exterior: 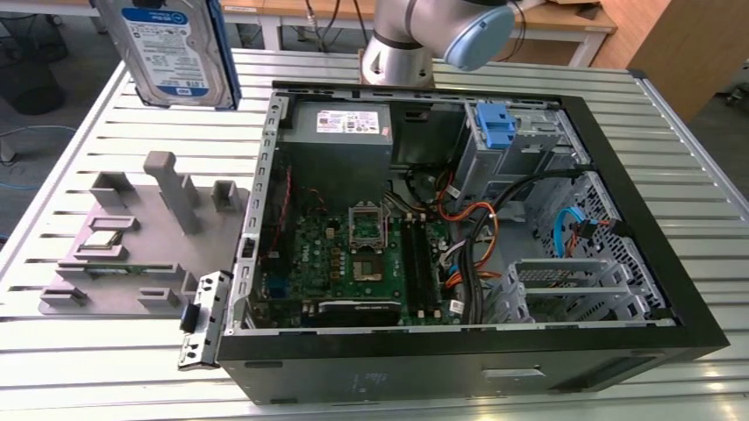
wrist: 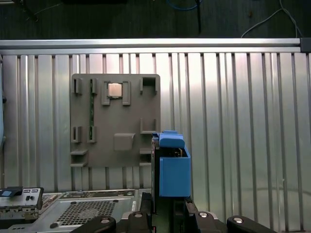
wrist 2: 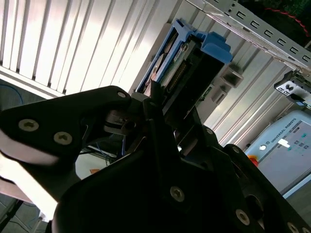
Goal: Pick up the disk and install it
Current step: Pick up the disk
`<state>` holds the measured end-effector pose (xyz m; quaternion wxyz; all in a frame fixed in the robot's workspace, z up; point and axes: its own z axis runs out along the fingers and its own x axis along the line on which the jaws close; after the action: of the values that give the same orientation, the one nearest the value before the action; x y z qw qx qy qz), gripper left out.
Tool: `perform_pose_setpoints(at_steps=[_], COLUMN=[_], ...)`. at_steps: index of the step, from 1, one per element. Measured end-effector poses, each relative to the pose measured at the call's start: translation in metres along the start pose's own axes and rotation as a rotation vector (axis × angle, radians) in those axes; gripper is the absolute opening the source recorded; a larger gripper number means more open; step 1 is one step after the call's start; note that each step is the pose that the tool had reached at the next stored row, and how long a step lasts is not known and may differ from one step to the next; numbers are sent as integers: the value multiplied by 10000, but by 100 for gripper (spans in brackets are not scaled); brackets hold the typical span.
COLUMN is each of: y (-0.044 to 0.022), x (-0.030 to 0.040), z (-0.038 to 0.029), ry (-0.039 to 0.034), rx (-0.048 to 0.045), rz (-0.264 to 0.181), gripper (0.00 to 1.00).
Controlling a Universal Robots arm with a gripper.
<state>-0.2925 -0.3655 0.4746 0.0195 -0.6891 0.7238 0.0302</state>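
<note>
1. The hand [wrist: 170, 212] is gripping the disk [exterior: 175, 46] by one end, jaws closed against its two sides.
2. The disk is hanging upright in the air, outside the case [exterior: 410, 364], off the case's far corner on the exterior view's left, with its label facing the exterior camera.
3. A blue frame [wrist: 174, 174] is wrapping the disk's edges. In the first wrist view the disk is showing edge-on over the table [exterior: 117, 377], next to the case.
4. A grey fixture [exterior: 129, 254] is lying on the table just beside the case, on the exterior view's left, and a small chip [wrist: 114, 90] is sitting in one of its pockets.
5. The case is lying open on its side, showing a green board [exterior: 351, 263] and a grey power supply [exterior: 339, 123] at its far end.
6. A lone blue bracket [exterior: 496, 123] is sitting in the case's far drive cage.
7. The arm [exterior: 433, 35] is standing just behind the case's far edge.
</note>
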Motion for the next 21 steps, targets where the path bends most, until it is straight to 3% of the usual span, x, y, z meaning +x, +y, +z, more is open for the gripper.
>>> perform_pose_setpoints(at_steps=[21], y=[-498], x=[-25], z=[-7], ry=[0], rx=[0], rz=[0], gripper=[35])
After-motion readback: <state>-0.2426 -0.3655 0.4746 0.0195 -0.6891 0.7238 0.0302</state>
